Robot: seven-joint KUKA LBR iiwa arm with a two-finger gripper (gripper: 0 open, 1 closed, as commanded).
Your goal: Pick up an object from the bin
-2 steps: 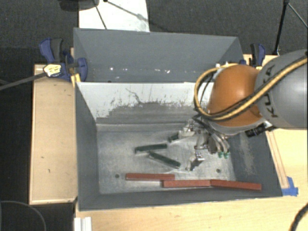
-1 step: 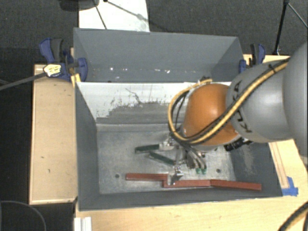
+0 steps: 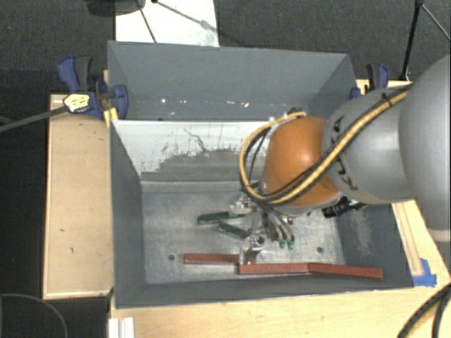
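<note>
Camera view: claw low over a reddish-brown strip on the scuffed grey bin floor; its grip unreadable

Left bin floor bare; brown strips line front.

- No word, number or brand can be read clearly anywhere in the camera view.
- Dark marks that look like large letters run along the grey arm link, at its end beside the orange cover. A yellow-and-black cable crosses them, and they cannot be made out letter by letter.
- The white sheet beyond the bin's far wall carries no writing that can be read.
- The small yellow tag near the bin's left rim has a dark spot on it, too small to read.
</note>
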